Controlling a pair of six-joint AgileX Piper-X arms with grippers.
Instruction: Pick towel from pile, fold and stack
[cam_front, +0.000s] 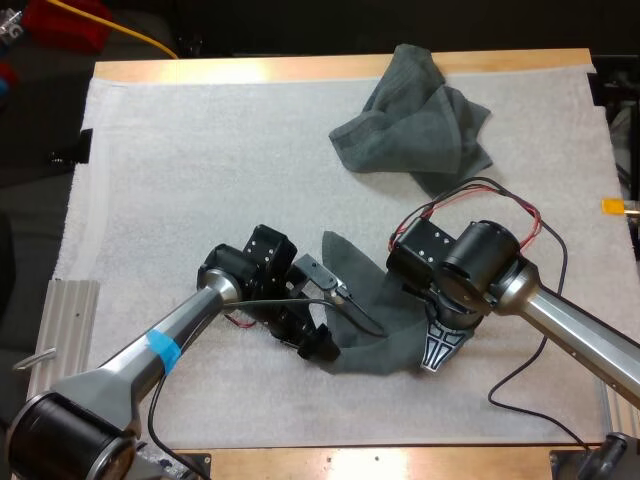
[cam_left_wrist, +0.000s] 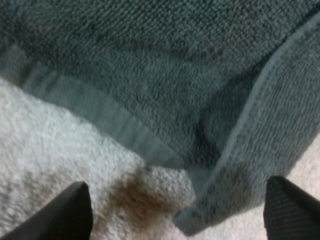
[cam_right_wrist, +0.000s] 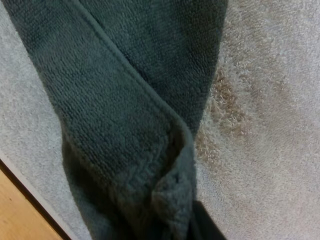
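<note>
Two dark grey-green towels on the white mat (cam_front: 200, 150), spread over the wooden counter (cam_front: 300, 68).

Crumpled towel (cam_front: 415, 125) sits in a heap at the far side of the mat, well apart from both arms. Hard to tell how its folds run inside the heap.

Second towel (cam_front: 375, 310) lies near the front as a long strip between the two arms, with one pointed end toward the far side.

Left end effector (cam_front: 335, 318) hangs low at the strip's left edge. Fingers (cam_left_wrist: 65, 210) stand wide apart and grip nothing, with a towel corner and its hem on the mat between them. Just the finger tips in sight up close, the rest cut off.

Right end effector (cam_front: 438, 350) points down at the strip's right end. Clamped on the second towel: the cloth bunches into a thick fold right where one black finger (cam_right_wrist: 206, 227) peeks out. Other finger hidden behind that fold.

From above, part of the strip is covered by the right arm's thick wrist, so no telling how the cloth lies under there.
</note>
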